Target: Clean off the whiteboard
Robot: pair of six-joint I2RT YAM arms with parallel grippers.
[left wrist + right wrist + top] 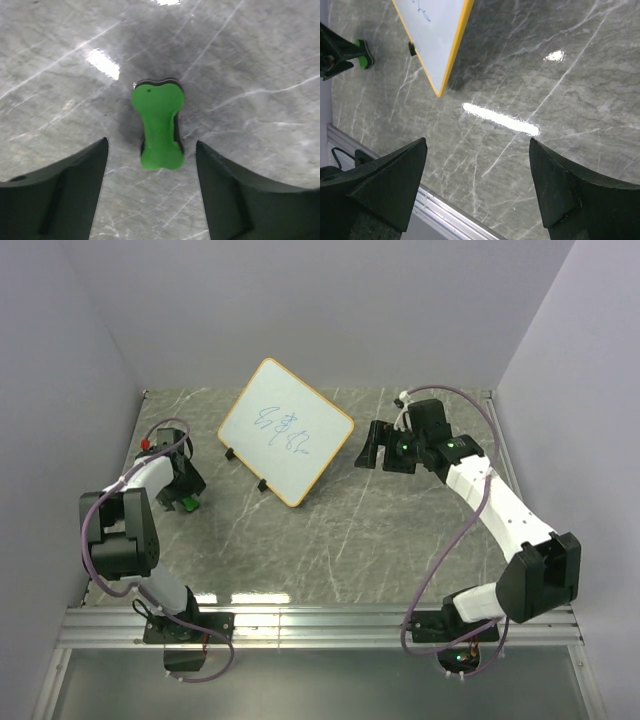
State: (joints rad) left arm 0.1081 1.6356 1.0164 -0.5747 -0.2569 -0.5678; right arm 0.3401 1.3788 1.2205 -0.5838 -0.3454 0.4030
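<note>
Left wrist view looks straight down between the fingers of the left pincer, which stand wide apart with nothing gripped. The green bone-shaped eraser lies flat on the grey marble tabletop, centred in the gap. Its near end sits level with the fingertips and its far end reaches ahead of them, with bare tabletop showing on both sides. The step in hand appears to be taking up the eraser. To do it well, the pincer should go forward and down until the pads flank the narrow waist, not the flared near end. It should then close squarely across the width, so the block stays flat and its dark felt side faces down for wiping. The whiteboard stands propped on small black feet to the right of this pincer and a little farther out. Blue writing covers its middle, so none of the erasing looks done. Right of the board, the right pincer hangs near its right corner, jaws wide and empty. In its own view the board's orange-framed corner lies ahead and to the left, apart from the fingers.
</note>
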